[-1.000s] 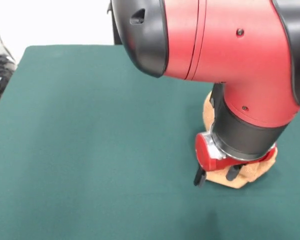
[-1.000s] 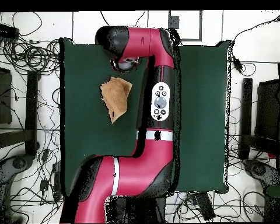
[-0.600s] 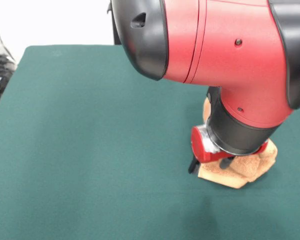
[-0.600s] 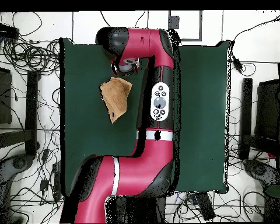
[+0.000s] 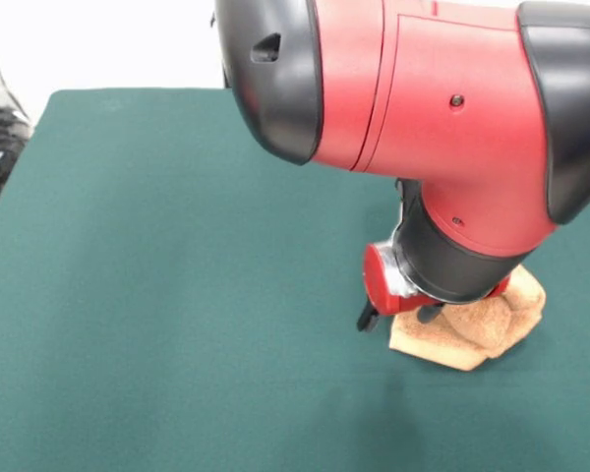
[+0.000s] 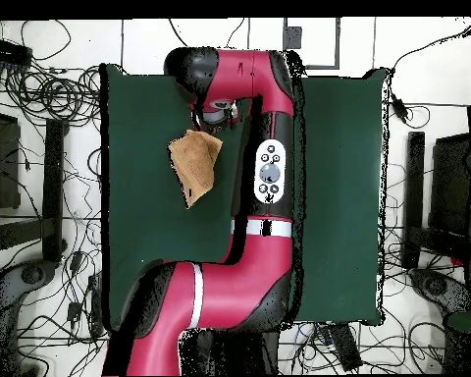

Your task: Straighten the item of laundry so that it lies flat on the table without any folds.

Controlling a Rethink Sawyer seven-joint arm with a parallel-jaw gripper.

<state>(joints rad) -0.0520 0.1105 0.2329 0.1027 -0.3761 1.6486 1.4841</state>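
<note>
The tan terry towel [image 5: 477, 329] lies bunched and folded over itself on the green table [image 5: 177, 246], at the right in the front view. My gripper [image 5: 398, 317] hangs low over the towel's left end. Its two black fingertips [image 5: 367, 318] stand apart, so it is open, with the left one just off the towel's edge. The arm's wrist hides the far part of the towel. In the overhead view the towel [image 6: 194, 164] is an uneven pointed shape on the table [image 6: 141, 226], with the arm's wrist [image 6: 215, 98] above its top corner and the gripper hidden beneath.
The red and black arm [image 5: 413, 108] fills the upper right of the front view. In the overhead view the arm [image 6: 269, 187] runs down the table's middle. Cables and equipment [image 6: 43, 98] lie on the floor beyond the table's edges.
The gripper has moved left and away from the camera in the front view, staying level along the towel's left end. The towel's visible shape has shifted a little.
</note>
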